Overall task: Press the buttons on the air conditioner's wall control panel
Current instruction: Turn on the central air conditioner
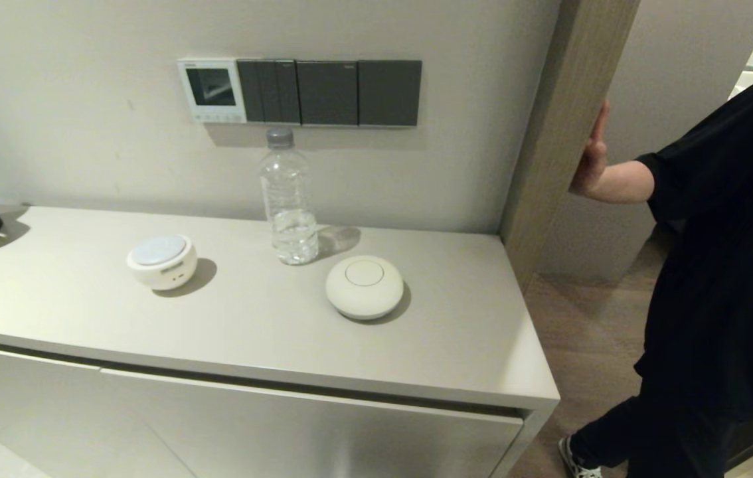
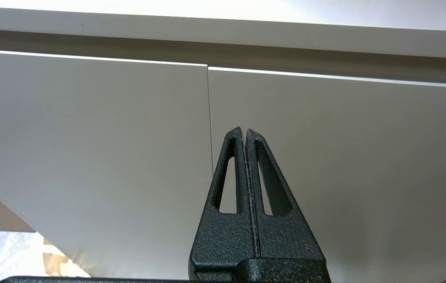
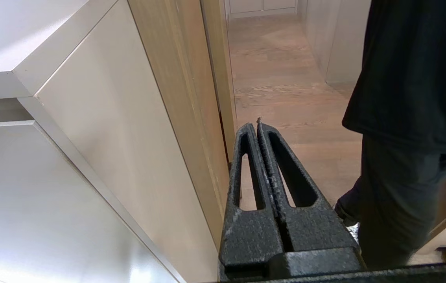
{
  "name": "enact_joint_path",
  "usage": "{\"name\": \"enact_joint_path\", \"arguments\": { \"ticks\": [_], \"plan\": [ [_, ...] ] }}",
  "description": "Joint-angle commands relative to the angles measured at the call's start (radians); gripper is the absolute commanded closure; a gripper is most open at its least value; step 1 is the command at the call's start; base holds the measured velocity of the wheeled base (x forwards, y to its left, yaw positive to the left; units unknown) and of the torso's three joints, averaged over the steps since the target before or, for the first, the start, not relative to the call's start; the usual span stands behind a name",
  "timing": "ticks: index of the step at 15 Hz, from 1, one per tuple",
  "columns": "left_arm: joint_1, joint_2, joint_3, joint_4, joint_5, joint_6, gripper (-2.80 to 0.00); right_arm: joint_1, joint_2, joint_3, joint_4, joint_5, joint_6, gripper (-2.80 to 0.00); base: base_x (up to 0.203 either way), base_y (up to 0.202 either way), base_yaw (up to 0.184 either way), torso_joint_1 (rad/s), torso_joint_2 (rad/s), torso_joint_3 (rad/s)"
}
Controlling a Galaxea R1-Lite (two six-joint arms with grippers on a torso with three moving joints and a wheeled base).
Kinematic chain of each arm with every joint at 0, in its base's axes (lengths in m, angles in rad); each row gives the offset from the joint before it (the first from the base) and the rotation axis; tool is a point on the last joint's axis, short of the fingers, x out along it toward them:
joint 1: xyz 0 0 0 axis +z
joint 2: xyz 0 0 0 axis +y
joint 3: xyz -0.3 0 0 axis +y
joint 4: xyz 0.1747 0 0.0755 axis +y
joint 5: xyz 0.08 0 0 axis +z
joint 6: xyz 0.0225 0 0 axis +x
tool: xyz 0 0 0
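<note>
The white control panel (image 1: pixel 212 90) sits on the wall just above the water bottle (image 1: pixel 288 199), buttons (image 1: pixel 217 117) along its bottom edge. Left gripper (image 2: pixel 244 131) and right gripper (image 3: pixel 257 125) are both pinched together, down by the cabinet (image 1: pixel 297 372) front.

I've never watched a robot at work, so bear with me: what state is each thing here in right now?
Panel: on the wall, screen dark.
Buttons: untouched, nothing near them.
Switches: beside the panel; on or off, cannot tell.
Bottle: upright, capped, a little water at the bottom.
Cabinet doors: closed.
Left gripper: jaws shut, empty, low before the doors.
Right gripper: jaws shut, empty, by the cabinet's corner.
</note>
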Motion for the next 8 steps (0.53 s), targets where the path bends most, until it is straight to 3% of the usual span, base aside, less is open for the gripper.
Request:
{"name": "enact_joint_path", "arguments": {
  "ticks": [1, 8],
  "plan": [
    [0.000, 0.002, 0.000, 0.000, 0.000, 0.000, 0.00, 0.000, 0.000, 0.003, 0.000, 0.000, 0.000, 0.00, 0.000, 0.000, 0.000, 0.000, 0.00, 0.000],
    [0.000, 0.002, 0.000, 0.000, 0.000, 0.000, 0.00, 0.000, 0.000, 0.003, 0.000, 0.000, 0.000, 0.00, 0.000, 0.000, 0.000, 0.000, 0.00, 0.000]
  ]
}}
